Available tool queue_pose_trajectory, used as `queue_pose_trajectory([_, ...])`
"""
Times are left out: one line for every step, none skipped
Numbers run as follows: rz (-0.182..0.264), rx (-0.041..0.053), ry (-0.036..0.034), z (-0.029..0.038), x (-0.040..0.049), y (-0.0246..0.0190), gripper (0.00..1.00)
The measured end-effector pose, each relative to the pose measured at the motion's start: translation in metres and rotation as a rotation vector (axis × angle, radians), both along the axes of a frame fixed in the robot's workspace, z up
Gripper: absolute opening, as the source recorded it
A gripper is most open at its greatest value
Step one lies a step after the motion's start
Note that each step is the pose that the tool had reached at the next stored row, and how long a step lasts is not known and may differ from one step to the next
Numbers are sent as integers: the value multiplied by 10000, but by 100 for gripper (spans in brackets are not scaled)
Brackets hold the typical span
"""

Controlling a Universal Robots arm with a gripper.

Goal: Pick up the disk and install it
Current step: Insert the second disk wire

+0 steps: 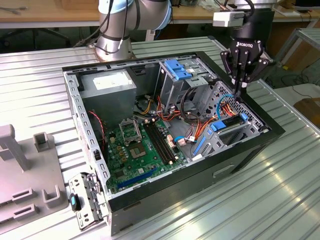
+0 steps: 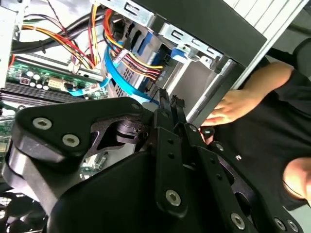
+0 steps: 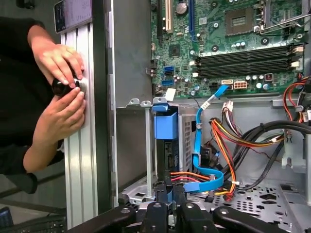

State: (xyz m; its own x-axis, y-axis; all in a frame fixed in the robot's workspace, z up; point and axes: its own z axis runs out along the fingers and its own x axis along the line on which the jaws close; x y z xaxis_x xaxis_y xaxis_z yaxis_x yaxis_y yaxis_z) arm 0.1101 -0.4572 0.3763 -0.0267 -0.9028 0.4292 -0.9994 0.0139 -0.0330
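**Fingers closed above the drive cage, disk seated at the case edge**

Nearest the wrist cameras, the gripper point(image 3: 167, 194) hung with its fingers point(image 2: 166, 109) nearly closed, most likely on something thin, just above the grey drive cage point(image 1: 235, 131). In the exterior view the gripper point(image 1: 242, 86) stood over the cage at the computer case's point(image 1: 250, 155) side toward the exterior view's right. Below it the disk point(image 3: 166, 127), marked by its blue rails, sat down in the cage slot; the exterior view showed the disk point(image 1: 229, 122) lying along the cage top, apparently in place, though how fully it was seated could not be told. A blue data cable point(image 3: 200, 141) and a bundle of orange and yellow wires point(image 3: 224, 145) ran just beside it. Farther off lay the motherboard point(image 1: 137, 145). A person's hands point(image 3: 60, 87) worked a knob on the counter point(image 1: 280, 200) rail outside the case.

Judged risks: a descending fingertip could snag the loose cables, or press the disk crooked in its rails.
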Motion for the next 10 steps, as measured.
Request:
queue_pose_trajectory([0, -5, 0, 0, 0, 0, 16])
queue_pose_trajectory([-1, 22, -17, -13, -1, -10, 16])
queue_pose_trajectory([-1, 86, -18, -19, -1, -29, 16])
queue_pose_trajectory([0, 186, -19, -24, -2, -55, 16])
queue_pose_trajectory([9, 389, -19, -29, -6, -88, 16])
queue_pose_trajectory([13, 512, -18, -31, -11, -102, 16])
queue_pose_trajectory([16, 679, -18, -33, -16, -115, 16])
queue_pose_trajectory([19, 856, -18, -34, -19, -126, 16])
queue_pose_trajectory([21, 1045, -19, -34, -22, -139, 16])
queue_pose_trajectory([23, 1257, -19, -35, -24, -154, 16])
